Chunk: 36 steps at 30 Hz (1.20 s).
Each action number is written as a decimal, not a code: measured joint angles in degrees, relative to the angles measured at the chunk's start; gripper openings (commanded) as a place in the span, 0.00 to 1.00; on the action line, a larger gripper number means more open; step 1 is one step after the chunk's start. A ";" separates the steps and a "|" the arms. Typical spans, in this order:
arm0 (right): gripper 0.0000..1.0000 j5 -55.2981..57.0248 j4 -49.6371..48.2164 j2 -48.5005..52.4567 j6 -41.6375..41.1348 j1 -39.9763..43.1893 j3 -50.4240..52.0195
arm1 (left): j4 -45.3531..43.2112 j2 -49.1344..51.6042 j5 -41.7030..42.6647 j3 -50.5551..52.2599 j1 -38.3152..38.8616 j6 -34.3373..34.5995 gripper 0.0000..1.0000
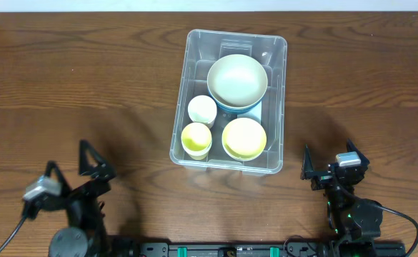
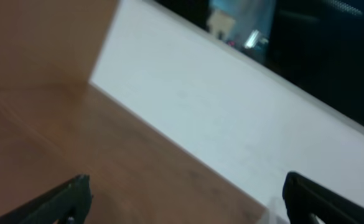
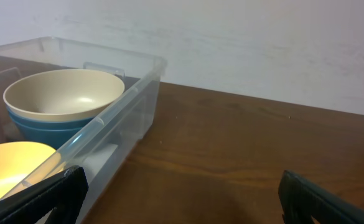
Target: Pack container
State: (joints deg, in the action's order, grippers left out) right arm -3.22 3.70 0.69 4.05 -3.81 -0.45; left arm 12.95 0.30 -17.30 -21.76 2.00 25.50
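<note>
Count from overhead:
- desk (image 1: pixel 87 78): 1
- container (image 1: pixel 269 53): 1, clear bin
- bowls: 3. That's 1 cream bowl (image 1: pixel 237 78) nested in 1 blue bowl (image 1: pixel 246 108), plus 1 yellow bowl (image 1: pixel 244 138). Can't tell if a second bowl is stacked under the yellow one.
- cups: 2. That's 1 white cup (image 1: pixel 201 109) and 1 yellow cup (image 1: pixel 196 137).
- dishes in the bin: 5 total
- arms: 2, 1 gripper each: left gripper (image 1: pixel 69 158), right gripper (image 1: pixel 330 158)
- fingers: 2 per gripper, 4 total
</note>
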 measured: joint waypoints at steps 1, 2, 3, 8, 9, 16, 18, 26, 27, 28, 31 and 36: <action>0.99 0.00 0.00 -0.02 0.00 0.00 0.00 | -2.91 0.02 0.83 1.95 0.02 -0.52 0.98; 0.99 -0.02 0.00 0.00 0.00 0.00 0.00 | -6.01 0.02 1.99 4.33 0.02 -1.29 0.98; 0.99 0.00 0.00 0.00 0.00 0.00 0.00 | -9.07 0.04 3.23 6.67 0.04 -2.12 0.98; 0.99 0.00 -0.02 0.00 0.00 0.00 0.00 | -15.91 0.02 8.37 13.44 0.04 -5.95 0.98; 0.99 -0.02 -0.02 0.00 -0.02 0.00 0.00 | -16.11 0.02 9.18 14.38 0.04 -6.36 0.98; 0.99 -0.02 0.00 0.00 0.00 0.00 0.00 | -16.22 0.02 11.58 19.63 0.04 -9.68 0.98; 0.99 0.00 0.00 0.00 0.00 0.00 0.00 | -16.20 0.02 11.87 20.74 0.04 -11.54 0.98; 0.99 -0.02 -0.02 0.00 0.00 0.00 0.00 | -13.27 0.02 12.72 21.20 0.04 -19.47 0.98; 0.99 0.00 -0.02 0.00 0.00 0.00 0.00 | -12.96 0.02 12.85 21.07 0.04 -20.52 0.98; 0.99 0.00 -0.02 0.00 0.00 0.00 0.00 | -12.74 0.02 12.87 20.98 0.04 -21.44 0.98; 0.99 -0.02 0.00 0.00 0.00 0.00 0.00 | -11.87 0.02 13.05 20.61 0.04 -23.65 0.98; 0.99 -0.02 -0.02 0.00 -0.02 0.00 0.00 | -11.69 0.02 13.09 20.52 0.04 -25.33 0.98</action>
State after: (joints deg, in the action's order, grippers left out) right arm -3.25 3.68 0.69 4.03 -3.81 -0.45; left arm 1.26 0.32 -4.21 -1.23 2.04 0.16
